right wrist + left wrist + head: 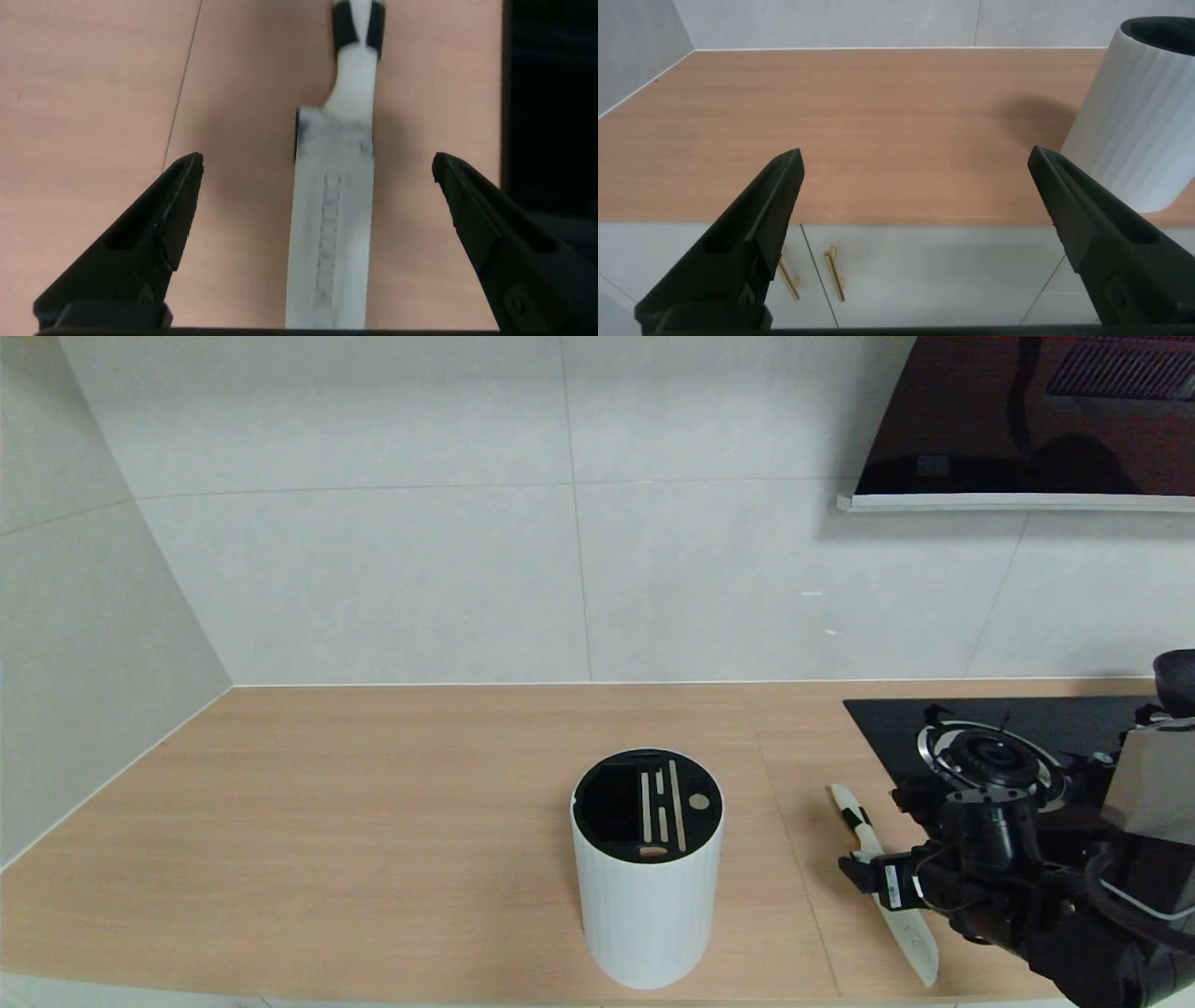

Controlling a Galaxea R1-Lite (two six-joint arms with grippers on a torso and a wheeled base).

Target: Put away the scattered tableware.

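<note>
Right gripper (318, 166) spread wide over the knife (334, 224).
Knife lies flat on the counter (373, 821), right of the holder (649, 896); left gripper (915, 159) gapes empty.

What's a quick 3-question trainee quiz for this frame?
1. True or false: the knife already stands in the white holder.
2. The right gripper is: A) shut on the knife, B) open over the knife, C) down inside the white holder.
3. Fill in: the knife lies flat on the counter, between the white holder and the ____.

Key: 1 false; 2 B; 3 stove.
</note>
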